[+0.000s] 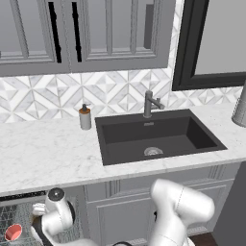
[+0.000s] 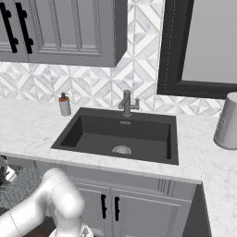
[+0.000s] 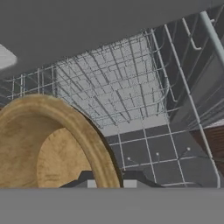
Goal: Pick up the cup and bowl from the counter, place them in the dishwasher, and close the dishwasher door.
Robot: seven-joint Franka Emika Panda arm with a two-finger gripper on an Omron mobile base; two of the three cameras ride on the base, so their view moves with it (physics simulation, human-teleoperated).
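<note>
The brown wooden bowl (image 3: 48, 144) hangs tilted over the grey wire rack (image 3: 113, 83) of the open dishwasher (image 1: 17, 211). My gripper (image 3: 109, 182) is shut on the bowl's rim. From the left base view the hand (image 1: 50, 218) reaches down under the edge of the white marble counter (image 1: 43, 153). The cup (image 1: 13, 232), with its salmon-red inside, sits in the rack just left of the hand. A corner of the rack (image 2: 18, 187) shows in the right base view too. I cannot make out the dishwasher door.
A dark sunken sink (image 1: 153, 137) with a grey faucet (image 1: 150, 103) lies right of the dishwasher. A soap bottle (image 1: 85, 116) stands by the backsplash, and a grey canister (image 2: 227, 121) stands at the counter's right end. Grey cabinet doors (image 2: 115, 208) run below the sink.
</note>
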